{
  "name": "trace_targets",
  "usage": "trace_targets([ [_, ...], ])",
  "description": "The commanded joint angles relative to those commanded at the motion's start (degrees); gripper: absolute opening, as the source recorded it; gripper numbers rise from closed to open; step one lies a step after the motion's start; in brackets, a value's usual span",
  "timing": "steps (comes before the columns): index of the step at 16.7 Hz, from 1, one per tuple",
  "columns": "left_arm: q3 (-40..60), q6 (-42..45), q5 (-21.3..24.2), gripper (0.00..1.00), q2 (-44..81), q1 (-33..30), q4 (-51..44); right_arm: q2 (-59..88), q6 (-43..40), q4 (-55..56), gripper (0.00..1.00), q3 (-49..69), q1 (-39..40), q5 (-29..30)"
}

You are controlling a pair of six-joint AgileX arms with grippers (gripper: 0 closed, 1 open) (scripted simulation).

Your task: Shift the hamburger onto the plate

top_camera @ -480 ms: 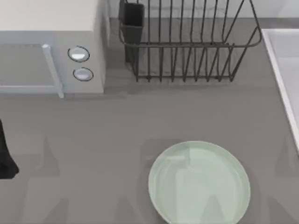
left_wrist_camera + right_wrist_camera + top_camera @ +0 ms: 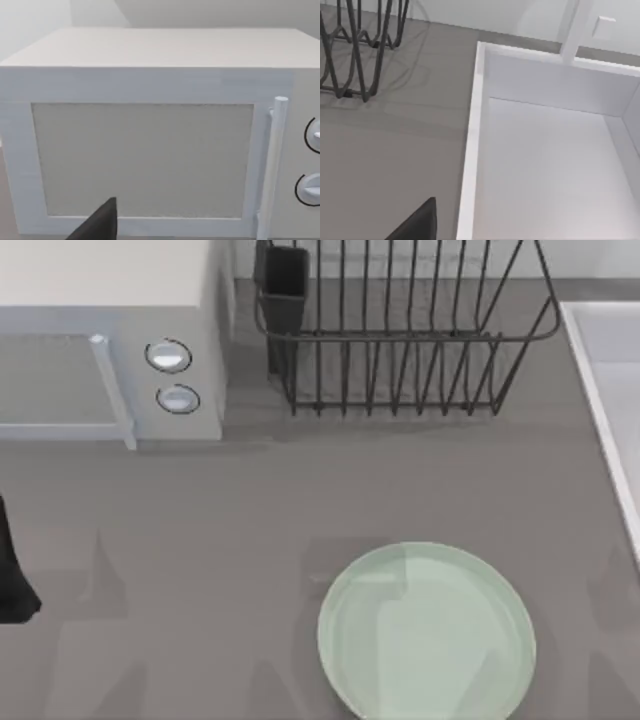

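Plate: the pale green plate lies on the grey bench, toward the near edge and right of centre in the top view, nothing on it.
Hamburger: I cannot tell where it is.
Left arm: a dark part sits at the bench's left edge in the top view; its wrist view faces the microwave door and handle, with a dark pincer tip low in front.
Left pincer: opening cannot be told.
Right wrist view: white sink beside the bench, the wire dish rack beyond, one dark pincer tip.
Right pincer: opening cannot be told.
Top view: microwave far left, rack at centre back, sink rim at right.
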Motion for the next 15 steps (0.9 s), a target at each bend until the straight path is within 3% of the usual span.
trace_targets([
  [9,0.0,0.0,0.0,1.0,0.0,0.0,0.0,43.6,-24.8,-31.1,1.0,22.1,-2.7,0.1],
  [15,0.0,0.0,0.0,1.0,0.0,0.0,0.0,60.7,-35.4,-43.9,1.0,32.3,-3.9,0.0],
])
